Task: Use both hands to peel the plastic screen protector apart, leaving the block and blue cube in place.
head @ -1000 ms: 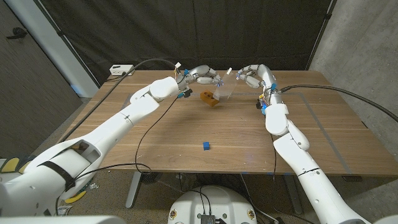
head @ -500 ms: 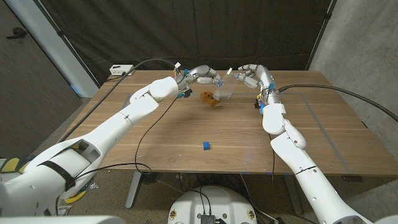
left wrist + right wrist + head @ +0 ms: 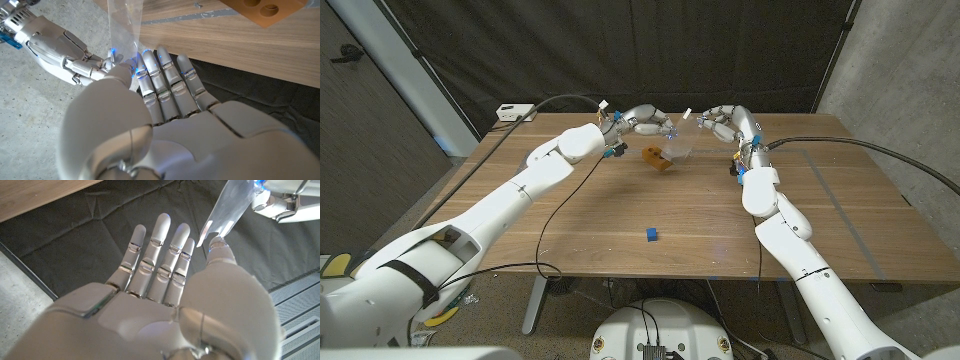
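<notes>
The clear plastic screen protector (image 3: 678, 143) hangs above the far part of the table between my two hands. My left hand (image 3: 645, 119) pinches one edge of the screen protector (image 3: 124, 25) between thumb and fingers (image 3: 150, 75). My right hand (image 3: 720, 120) is open near the opposite end of the screen protector (image 3: 230, 207), its fingers (image 3: 160, 250) stretched out. The brown wooden block (image 3: 658, 158) with round holes lies on the table just below the film. The small blue cube (image 3: 651, 234) sits alone nearer the front edge.
A white box (image 3: 515, 112) with a cable sits at the table's (image 3: 570, 220) far left corner. Black cables trail across the left part and off the right side. A dark curtain hangs behind the table.
My right arm has drawn slightly inward toward the middle. The film stays held in my left hand only; the block and cube have not moved.
</notes>
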Controlling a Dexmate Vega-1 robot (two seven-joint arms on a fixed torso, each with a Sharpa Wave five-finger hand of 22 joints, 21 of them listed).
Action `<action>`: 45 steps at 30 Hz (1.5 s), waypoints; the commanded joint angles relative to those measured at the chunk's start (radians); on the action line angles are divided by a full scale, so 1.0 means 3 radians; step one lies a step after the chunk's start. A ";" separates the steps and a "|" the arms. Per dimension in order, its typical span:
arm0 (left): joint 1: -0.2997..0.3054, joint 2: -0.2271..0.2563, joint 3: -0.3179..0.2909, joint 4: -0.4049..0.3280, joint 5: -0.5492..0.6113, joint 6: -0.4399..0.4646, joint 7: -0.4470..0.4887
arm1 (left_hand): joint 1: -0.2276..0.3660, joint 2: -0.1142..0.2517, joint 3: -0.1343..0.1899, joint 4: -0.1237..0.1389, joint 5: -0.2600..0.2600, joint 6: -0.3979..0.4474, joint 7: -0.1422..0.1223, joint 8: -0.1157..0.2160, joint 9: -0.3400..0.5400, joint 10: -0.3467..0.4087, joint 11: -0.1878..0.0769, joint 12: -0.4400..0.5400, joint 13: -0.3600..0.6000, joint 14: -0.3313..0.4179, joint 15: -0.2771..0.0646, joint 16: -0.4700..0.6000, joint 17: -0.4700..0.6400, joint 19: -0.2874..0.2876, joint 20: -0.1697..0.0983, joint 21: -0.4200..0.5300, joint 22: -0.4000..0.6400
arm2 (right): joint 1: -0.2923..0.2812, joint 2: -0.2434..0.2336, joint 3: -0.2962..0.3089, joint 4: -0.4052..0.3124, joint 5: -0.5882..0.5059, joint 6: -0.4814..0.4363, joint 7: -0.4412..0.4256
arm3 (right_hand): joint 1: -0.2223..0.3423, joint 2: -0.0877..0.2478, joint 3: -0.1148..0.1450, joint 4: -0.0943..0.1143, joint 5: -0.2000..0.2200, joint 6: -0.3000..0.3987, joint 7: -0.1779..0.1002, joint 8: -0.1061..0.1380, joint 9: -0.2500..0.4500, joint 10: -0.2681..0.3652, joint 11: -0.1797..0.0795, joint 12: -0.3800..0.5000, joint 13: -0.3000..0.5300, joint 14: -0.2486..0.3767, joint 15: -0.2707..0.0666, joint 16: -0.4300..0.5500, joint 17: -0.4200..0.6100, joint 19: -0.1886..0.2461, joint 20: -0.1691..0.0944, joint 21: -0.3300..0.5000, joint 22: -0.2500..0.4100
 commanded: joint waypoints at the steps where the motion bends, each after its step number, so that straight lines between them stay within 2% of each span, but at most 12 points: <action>1: -0.0043 -0.0029 0.0003 0.0113 -0.0035 -0.0047 -0.0028 | 0.0000 0.0006 0.0026 -0.0003 0.0025 -0.0014 -0.0018 0.0036 0.0176 -0.0059 -0.0134 0.0023 0.0014 0.0039 -0.0367 -0.0011 0.0008 -0.0011 -0.0233 0.0031 -0.0002 | 0.0012 -0.0016 -0.0011 0.0039 0.0012 0.0060 -0.0031 | 0.0025 0.0006 0.0001 -0.0024 0.0025 0.0105 -0.0019 0.0050 0.0029 0.0105 -0.0033 0.0066 0.0048 0.0090 -0.0354 0.0047 0.0056 0.0003 -0.0038 0.0040 -0.0016; 14: -0.0094 -0.0058 0.0008 0.0260 -0.0095 -0.0131 -0.0102 | -0.0020 -0.0003 0.0053 0.0008 0.0048 -0.0040 -0.0044 0.0064 0.0213 -0.0078 -0.0145 0.0022 0.0013 0.0041 -0.0370 -0.0030 0.0018 -0.0023 -0.0235 0.0070 -0.0009 | 0.0132 0.0002 -0.0130 0.0165 -0.0079 0.0035 -0.0133 | 0.0287 0.0042 0.0023 -0.0156 0.0067 0.0254 -0.0096 0.0137 0.0106 0.0191 -0.0144 0.0177 0.0189 0.0184 -0.0360 0.0157 0.0165 0.0027 -0.0123 0.0143 -0.0055; 21: -0.0110 -0.0058 0.0019 0.0315 -0.0120 -0.0123 -0.0158 | -0.0026 -0.0006 0.0061 0.0010 0.0057 -0.0048 -0.0056 0.0072 0.0224 -0.0096 -0.0164 0.0026 0.0030 0.0041 -0.0369 -0.0036 0.0021 -0.0029 -0.0230 0.0078 -0.0011 | 0.0196 0.0040 -0.0184 0.0292 -0.0102 0.0136 -0.0346 | 0.0311 0.0055 -0.0005 -0.0153 0.0075 0.0359 -0.0134 0.0182 0.0121 0.0304 -0.0173 0.0241 0.0233 0.0242 -0.0355 0.0223 0.0216 0.0058 -0.0137 0.0205 -0.0065; 27: -0.0127 -0.0059 0.0020 0.0365 -0.0129 -0.0129 -0.0181 | -0.0036 -0.0011 0.0074 0.0015 0.0073 -0.0034 -0.0037 0.0079 0.0214 -0.0090 -0.0163 0.0019 0.0012 0.0043 -0.0369 -0.0041 0.0025 -0.0036 -0.0226 0.0090 -0.0014 | 0.0214 0.0061 -0.0197 0.0355 -0.0089 0.0202 -0.0472 | 0.0335 0.0139 -0.0006 -0.0134 0.0084 0.0464 -0.0124 0.0221 0.0122 0.0399 -0.0167 0.0295 0.0275 0.0314 -0.0352 0.0297 0.0273 0.0079 -0.0150 0.0272 -0.0070; 36: -0.0169 -0.0116 0.0010 0.0507 -0.0161 -0.0230 -0.0171 | -0.0040 -0.0020 0.0096 0.0015 0.0095 -0.0025 -0.0013 0.0066 0.0170 -0.0087 -0.0150 0.0025 0.0014 0.0048 -0.0364 -0.0044 0.0035 -0.0046 -0.0224 0.0107 -0.0019 | 0.0165 0.0033 -0.0173 0.0269 -0.0061 0.0110 -0.0390 | 0.0318 0.0160 -0.0041 -0.0115 0.0078 0.0403 -0.0079 0.0181 0.0107 0.0339 -0.0120 0.0247 0.0248 0.0259 -0.0347 0.0276 0.0262 0.0049 -0.0130 0.0333 -0.0075; 45: -0.0202 -0.0142 0.0017 0.0585 -0.0161 -0.0290 -0.0178 | -0.0043 -0.0029 0.0116 0.0014 0.0106 0.0003 0.0015 0.0051 0.0107 -0.0073 -0.0119 0.0022 -0.0008 0.0047 -0.0357 -0.0046 0.0047 -0.0048 -0.0220 0.0123 -0.0023 | 0.0189 -0.0015 -0.0191 0.0237 -0.0047 0.0051 -0.0238 | 0.0275 0.0121 -0.0101 -0.0101 0.0066 0.0352 -0.0018 0.0137 0.0089 0.0339 -0.0091 0.0227 0.0222 0.0249 -0.0344 0.0289 0.0255 0.0018 -0.0116 0.0376 -0.0083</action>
